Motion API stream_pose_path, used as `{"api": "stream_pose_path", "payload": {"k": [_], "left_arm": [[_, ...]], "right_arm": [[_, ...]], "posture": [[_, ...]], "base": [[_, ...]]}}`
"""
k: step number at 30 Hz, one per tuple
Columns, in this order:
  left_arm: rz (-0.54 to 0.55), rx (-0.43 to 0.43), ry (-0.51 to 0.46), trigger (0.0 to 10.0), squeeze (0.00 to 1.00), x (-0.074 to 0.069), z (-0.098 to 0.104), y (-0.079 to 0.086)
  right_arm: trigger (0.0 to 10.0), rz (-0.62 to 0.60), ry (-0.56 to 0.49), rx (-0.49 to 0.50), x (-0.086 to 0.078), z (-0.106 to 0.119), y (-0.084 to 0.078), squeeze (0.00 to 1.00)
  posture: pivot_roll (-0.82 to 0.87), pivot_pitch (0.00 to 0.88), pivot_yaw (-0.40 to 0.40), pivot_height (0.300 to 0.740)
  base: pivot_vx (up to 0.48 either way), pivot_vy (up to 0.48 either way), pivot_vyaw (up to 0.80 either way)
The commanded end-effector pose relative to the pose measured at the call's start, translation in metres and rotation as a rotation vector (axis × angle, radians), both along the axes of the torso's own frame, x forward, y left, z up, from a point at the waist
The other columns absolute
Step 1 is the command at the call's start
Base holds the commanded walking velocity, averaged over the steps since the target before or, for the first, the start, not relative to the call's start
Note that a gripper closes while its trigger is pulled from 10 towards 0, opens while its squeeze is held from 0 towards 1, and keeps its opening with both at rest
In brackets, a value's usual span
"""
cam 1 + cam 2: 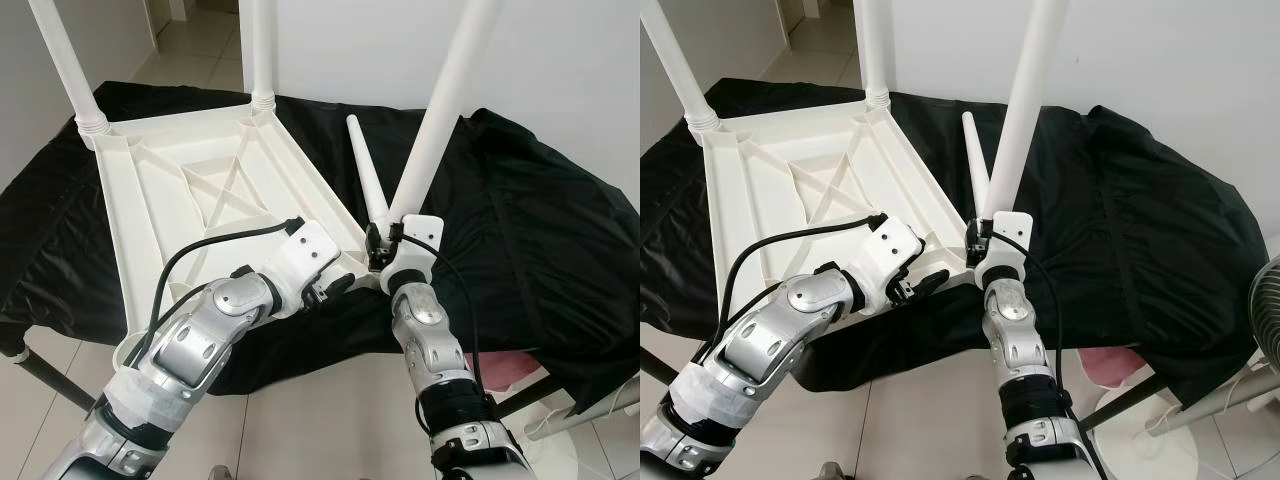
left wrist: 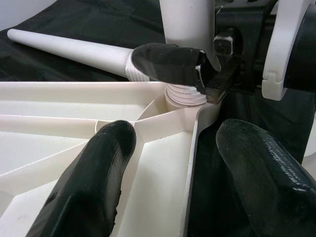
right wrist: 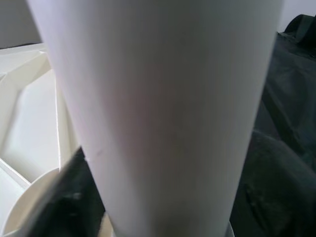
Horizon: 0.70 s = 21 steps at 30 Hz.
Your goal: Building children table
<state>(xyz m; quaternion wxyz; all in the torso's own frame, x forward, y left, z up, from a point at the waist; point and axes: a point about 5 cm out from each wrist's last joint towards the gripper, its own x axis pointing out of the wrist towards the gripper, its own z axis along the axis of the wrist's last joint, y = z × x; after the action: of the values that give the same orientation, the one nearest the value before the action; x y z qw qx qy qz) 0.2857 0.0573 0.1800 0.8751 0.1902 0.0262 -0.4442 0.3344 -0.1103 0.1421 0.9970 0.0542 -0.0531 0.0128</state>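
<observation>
A white plastic tabletop (image 1: 180, 200) lies upside down on a black cloth (image 1: 520, 220). Two white legs (image 1: 65, 60) (image 1: 262, 50) stand in its far corners. My right gripper (image 1: 385, 245) is shut on the base of a third leg (image 1: 440, 120), which leans to the right over the near right corner socket (image 2: 185, 94). A fourth leg (image 1: 365, 170) lies loose on the cloth just behind. My left gripper (image 2: 173, 148) is open at that same corner, its fingers (image 2: 98, 168) either side of the tabletop's rim. The held leg (image 3: 163, 108) is close up in the right wrist view.
The cloth-covered surface ends just in front of me, over tiled floor (image 1: 330, 410). A white wall (image 1: 560, 60) stands behind. A fan (image 1: 1265, 300) on a white stand and a pink item (image 1: 1105, 365) sit low at the right.
</observation>
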Motion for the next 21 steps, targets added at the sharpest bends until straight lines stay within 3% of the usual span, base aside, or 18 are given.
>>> {"api": "stream_pose_path", "payload": {"k": [1, 11, 12, 21], "left_arm": [[-0.057, 0.009, 0.022, 10.0, 0.0, -0.005, -0.002, -0.004], [-0.06, 0.007, 0.021, 10.0, 0.0, -0.004, -0.001, -0.005], [-0.061, 0.008, 0.021, 10.0, 0.0, -0.004, -0.001, -0.005], [-0.055, 0.011, 0.021, 10.0, 0.0, -0.004, -0.001, -0.003]], "right_arm": [[10.0, 0.007, -0.015, -0.001, -0.001, 0.002, -0.002, 1.0], [10.0, 0.078, -0.038, 0.014, -0.007, 0.004, -0.001, 1.0], [10.0, 0.09, -0.049, 0.007, -0.008, 0.005, -0.003, 0.0], [10.0, 0.217, -0.095, -0.048, -0.011, 0.009, -0.023, 0.0]], "posture": [[0.02, 0.066, -0.067, 0.74], [0.01, 0.067, -0.066, 0.74], [0.02, 0.068, -0.063, 0.74], [0.03, 0.068, -0.065, 0.74]], "base": [[0.0, 0.0, 0.0], [0.0, 0.0, 0.0], [0.0, 0.0, 0.0], [0.0, 0.0, 0.0]]}}
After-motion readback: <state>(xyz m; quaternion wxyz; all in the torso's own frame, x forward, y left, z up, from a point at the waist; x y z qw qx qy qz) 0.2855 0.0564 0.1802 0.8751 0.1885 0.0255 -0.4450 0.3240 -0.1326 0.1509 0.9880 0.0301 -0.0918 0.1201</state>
